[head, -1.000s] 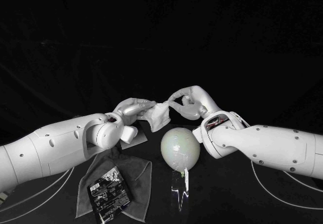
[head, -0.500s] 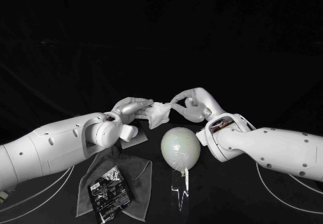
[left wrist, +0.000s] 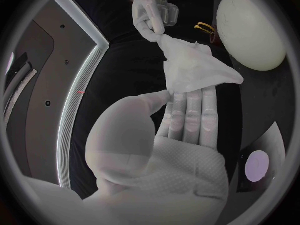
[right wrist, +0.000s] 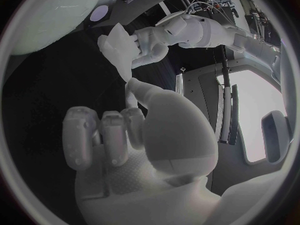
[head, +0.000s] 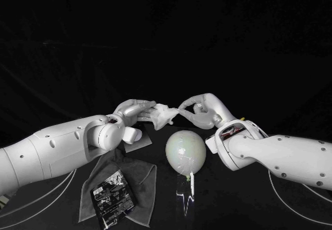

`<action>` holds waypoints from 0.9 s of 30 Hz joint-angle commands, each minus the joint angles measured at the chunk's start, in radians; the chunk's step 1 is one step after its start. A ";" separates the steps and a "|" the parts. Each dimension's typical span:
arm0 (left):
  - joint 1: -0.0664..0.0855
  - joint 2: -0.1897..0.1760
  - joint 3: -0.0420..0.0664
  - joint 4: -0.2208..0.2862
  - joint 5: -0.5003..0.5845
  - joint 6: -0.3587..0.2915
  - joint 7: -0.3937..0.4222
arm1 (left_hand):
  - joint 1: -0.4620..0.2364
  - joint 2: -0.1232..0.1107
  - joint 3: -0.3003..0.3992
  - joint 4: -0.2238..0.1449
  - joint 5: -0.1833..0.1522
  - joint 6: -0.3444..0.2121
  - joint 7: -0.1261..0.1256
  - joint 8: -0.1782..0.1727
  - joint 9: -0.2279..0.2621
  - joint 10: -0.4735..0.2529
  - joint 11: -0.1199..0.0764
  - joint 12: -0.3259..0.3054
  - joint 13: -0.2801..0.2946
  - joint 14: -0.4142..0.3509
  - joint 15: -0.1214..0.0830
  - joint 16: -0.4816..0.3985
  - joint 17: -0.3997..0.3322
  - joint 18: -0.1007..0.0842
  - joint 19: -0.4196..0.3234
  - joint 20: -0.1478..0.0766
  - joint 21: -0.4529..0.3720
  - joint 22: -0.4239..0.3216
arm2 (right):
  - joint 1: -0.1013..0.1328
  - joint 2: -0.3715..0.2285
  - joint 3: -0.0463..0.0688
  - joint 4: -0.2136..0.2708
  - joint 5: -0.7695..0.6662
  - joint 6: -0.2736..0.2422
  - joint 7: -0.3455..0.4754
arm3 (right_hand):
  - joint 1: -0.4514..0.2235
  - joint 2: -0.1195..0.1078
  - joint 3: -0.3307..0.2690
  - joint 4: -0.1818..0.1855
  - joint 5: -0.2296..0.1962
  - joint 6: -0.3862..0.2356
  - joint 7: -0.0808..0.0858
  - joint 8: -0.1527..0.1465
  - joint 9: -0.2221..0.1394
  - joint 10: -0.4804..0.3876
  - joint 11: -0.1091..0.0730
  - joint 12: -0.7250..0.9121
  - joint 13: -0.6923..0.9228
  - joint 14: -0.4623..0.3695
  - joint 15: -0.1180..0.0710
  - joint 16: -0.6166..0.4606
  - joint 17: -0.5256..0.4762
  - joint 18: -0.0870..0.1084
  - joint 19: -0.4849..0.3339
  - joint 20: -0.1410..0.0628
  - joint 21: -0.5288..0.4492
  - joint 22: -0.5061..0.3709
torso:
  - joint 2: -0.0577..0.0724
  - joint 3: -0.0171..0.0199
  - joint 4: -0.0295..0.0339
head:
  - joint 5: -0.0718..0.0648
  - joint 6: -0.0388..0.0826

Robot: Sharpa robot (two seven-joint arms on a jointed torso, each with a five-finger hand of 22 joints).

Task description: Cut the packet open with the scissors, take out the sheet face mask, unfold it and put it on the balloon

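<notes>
The crumpled white sheet face mask (head: 163, 115) is held in the air, just beyond the balloon (head: 184, 152). The left hand (head: 135, 111) grips its left side between thumb and fingers, and the right hand (head: 197, 108) pinches its right corner. The pale balloon lies on the black bench (head: 235, 211). At near left, the packet (head: 112, 195) lies on a grey cloth (head: 142, 175). The far background is dark.

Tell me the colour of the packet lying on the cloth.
The packet is black with pale print; the head view shows it best.
</notes>
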State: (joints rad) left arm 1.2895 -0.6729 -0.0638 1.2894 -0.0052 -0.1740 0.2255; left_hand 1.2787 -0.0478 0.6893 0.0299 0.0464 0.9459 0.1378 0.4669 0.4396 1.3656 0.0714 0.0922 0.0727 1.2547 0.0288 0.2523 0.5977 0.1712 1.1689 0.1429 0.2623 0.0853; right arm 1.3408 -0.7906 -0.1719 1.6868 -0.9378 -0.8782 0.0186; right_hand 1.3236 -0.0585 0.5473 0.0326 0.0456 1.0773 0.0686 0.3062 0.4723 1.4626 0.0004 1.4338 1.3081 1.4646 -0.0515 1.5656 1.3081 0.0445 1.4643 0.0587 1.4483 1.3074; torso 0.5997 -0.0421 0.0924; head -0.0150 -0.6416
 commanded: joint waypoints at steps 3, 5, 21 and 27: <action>0.001 -0.001 0.002 -0.007 0.017 -0.009 0.012 | 0.008 0.000 0.022 -0.013 0.003 0.003 -0.001 0.006 0.032 0.009 -0.001 0.007 0.002 0.006 -0.004 0.005 0.001 0.012 0.010 0.000 0.006 0.001 | -0.003 -0.017 0.001 0.016 0.001 -0.004 0.028 | 0.000 0.005 0.006 -0.002 0.003 0.010 0.000 0.008 0.005 0.071 -0.007 0.001 0.173 0.106 -0.008 0.005 0.263 -0.013 0.029 -0.004 0.002 0.222 | 0.000 -0.0003 0.0002 | 0.001 0.000; 0.001 -0.001 0.002 -0.010 0.017 -0.010 0.013 | 0.008 0.000 0.022 -0.013 0.003 0.003 -0.001 0.006 0.032 0.009 -0.001 0.007 0.002 0.006 -0.004 0.005 0.001 0.012 0.010 0.000 0.006 0.001 | -0.004 -0.021 0.001 0.019 0.003 -0.006 0.030 | 0.000 0.005 0.006 -0.002 0.003 0.010 0.000 0.008 0.005 0.071 -0.007 0.001 0.173 0.106 -0.008 0.005 0.263 -0.013 0.029 -0.004 0.002 0.222 | 0.000 -0.0004 0.0002 | 0.001 0.000; 0.001 -0.002 0.002 -0.037 0.023 -0.011 0.016 | 0.008 0.000 0.023 -0.012 0.003 0.003 -0.002 0.007 0.033 0.009 -0.002 0.007 0.002 0.006 -0.004 0.005 0.002 0.012 0.010 0.000 0.006 0.001 | -0.009 -0.057 0.000 0.048 0.018 -0.017 0.047 | 0.000 0.004 0.006 -0.003 0.003 0.010 0.000 0.009 0.005 0.071 -0.007 0.001 0.173 0.106 -0.008 0.005 0.263 -0.013 0.030 -0.004 0.002 0.222 | 0.000 0.0001 0.0006 | 0.003 0.000; 0.001 -0.001 0.002 -0.047 0.025 -0.010 0.018 | 0.008 0.000 0.023 -0.012 0.003 0.003 -0.002 0.007 0.033 0.009 -0.002 0.007 0.002 0.006 -0.004 0.005 0.002 0.012 0.010 0.000 0.006 0.001 | -0.011 -0.067 0.000 0.054 0.023 -0.022 0.051 | -0.001 0.002 0.006 -0.005 0.003 0.010 0.000 0.010 0.005 0.071 -0.007 0.001 0.173 0.106 -0.008 0.005 0.263 -0.014 0.031 -0.004 0.004 0.223 | 0.000 0.0001 0.0004 | 0.003 0.000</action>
State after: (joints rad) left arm 1.2892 -0.6757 -0.0631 1.2437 0.0106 -0.1826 0.2279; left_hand 1.2777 -0.0487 0.6984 0.0262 0.0446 0.9441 0.1394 0.4700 0.4397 1.3690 0.0680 0.0959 0.0733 1.2565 0.0309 0.2522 0.5984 0.1695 1.1688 0.1430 0.2622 0.0849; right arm 1.3309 -0.8559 -0.1719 1.7382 -0.9156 -0.8908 0.0513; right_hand 1.3188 -0.0633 0.5492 0.0287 0.0463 1.0817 0.0685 0.3103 0.4727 1.4665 -0.0034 1.4317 1.3078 1.4646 -0.0514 1.5661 1.3082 0.0445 1.4621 0.0575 1.4482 1.3073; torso 0.5999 -0.0422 0.0929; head -0.0120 -0.6416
